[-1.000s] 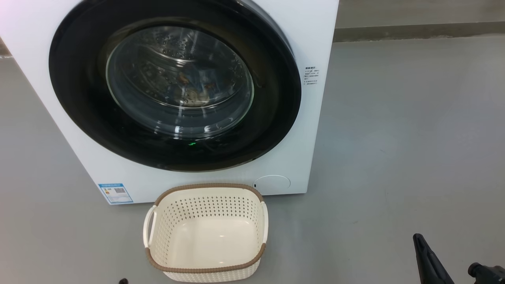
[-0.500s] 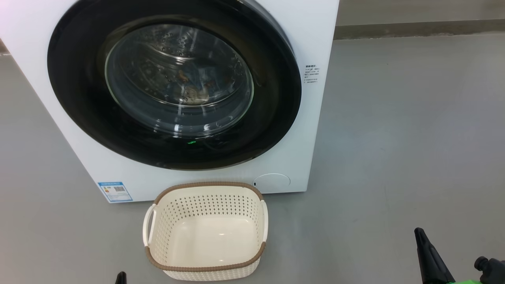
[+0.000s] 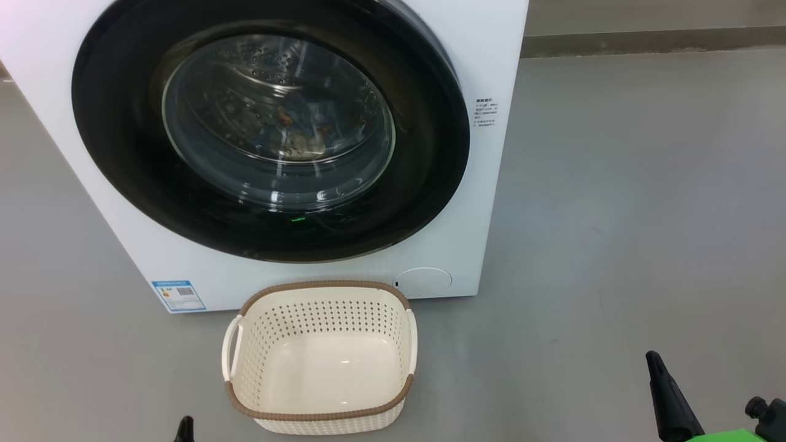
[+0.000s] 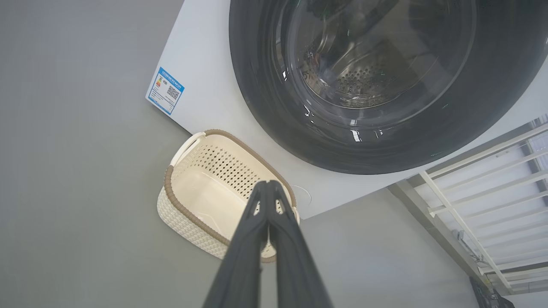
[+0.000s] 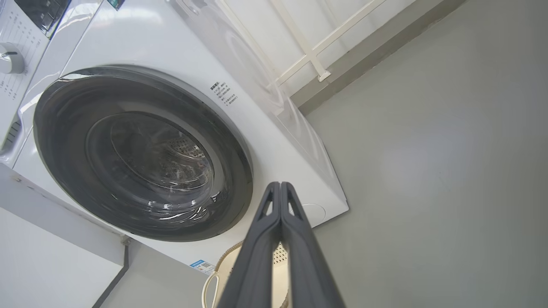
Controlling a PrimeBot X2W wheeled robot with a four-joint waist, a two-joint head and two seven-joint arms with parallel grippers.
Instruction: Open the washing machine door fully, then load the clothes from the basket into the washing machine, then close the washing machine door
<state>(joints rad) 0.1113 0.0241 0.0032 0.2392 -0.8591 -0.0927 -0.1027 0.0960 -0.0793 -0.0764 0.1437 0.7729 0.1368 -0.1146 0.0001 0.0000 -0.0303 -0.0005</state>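
The large round glossy black washing machine door [image 3: 123, 153] sits flush against the front of the big white boxy front-loading washing machine [image 3: 485, 184], so I read it as shut. I judge it to be rigid and fairly heavy. Its sheen looks slippery for two thin fingers, and the bulging clear glass bowl at its centre is the one part I would not press on. If it needed moving, I would work at the outer black rim. I cannot make out a handle recess or the hinge from here.

Through the glass I can see the clothes [image 3: 301, 132], light blue fabric with orange-brown print, lying low in the steel perforated drum. They look soft, limp and light.

Just in front of the machine on the grey floor [image 3: 614, 215] stands the small rectangular cream plastic basket [image 3: 319, 285] with perforated sides and a brown woven-look rim. Its bottom is bare. It should be light and stiff, and easy to lift by either white side handle.

The left gripper [image 4: 267, 188] has its fingers pressed together on nothing, short of the basket and to its left. The right gripper [image 5: 280, 188] is likewise pinched closed and empty, well back from the door.

To my eye the loading and closing look done.
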